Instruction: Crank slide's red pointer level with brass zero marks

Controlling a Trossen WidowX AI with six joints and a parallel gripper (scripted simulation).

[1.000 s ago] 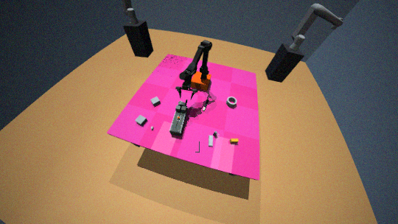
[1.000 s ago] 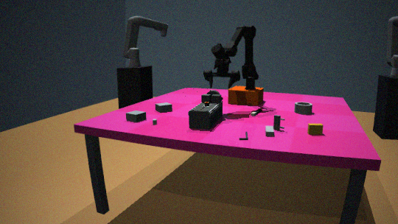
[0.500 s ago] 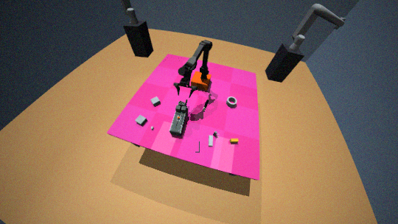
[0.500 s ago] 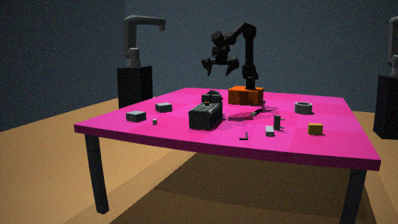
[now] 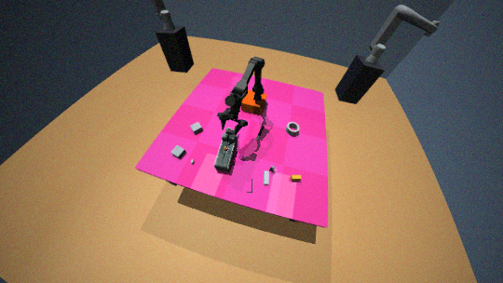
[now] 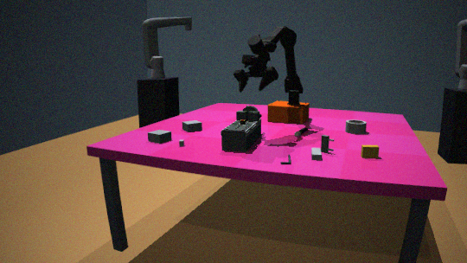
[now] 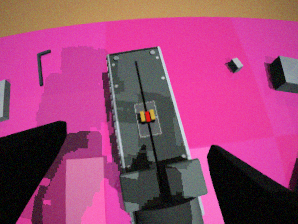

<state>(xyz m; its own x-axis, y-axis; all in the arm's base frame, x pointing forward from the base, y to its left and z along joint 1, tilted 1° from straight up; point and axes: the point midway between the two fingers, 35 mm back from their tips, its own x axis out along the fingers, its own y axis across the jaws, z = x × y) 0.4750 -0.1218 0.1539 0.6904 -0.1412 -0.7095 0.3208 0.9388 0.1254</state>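
Note:
The grey machine stands on the pink table, a slot along its top. In the wrist view its red pointer sits between two brass marks and looks about level with them; a tiny offset cannot be told. The round housing is at the end facing the arm, cut off at the bottom of the wrist view. The crank handle cannot be made out. My gripper is open and empty, raised above the housing end, clear of the machine.
Grey blocks and a small cube lie on one side. A hex key, a pale block, a dark bracket, a yellow block and a ring lie on the other. The arm's orange base stands behind.

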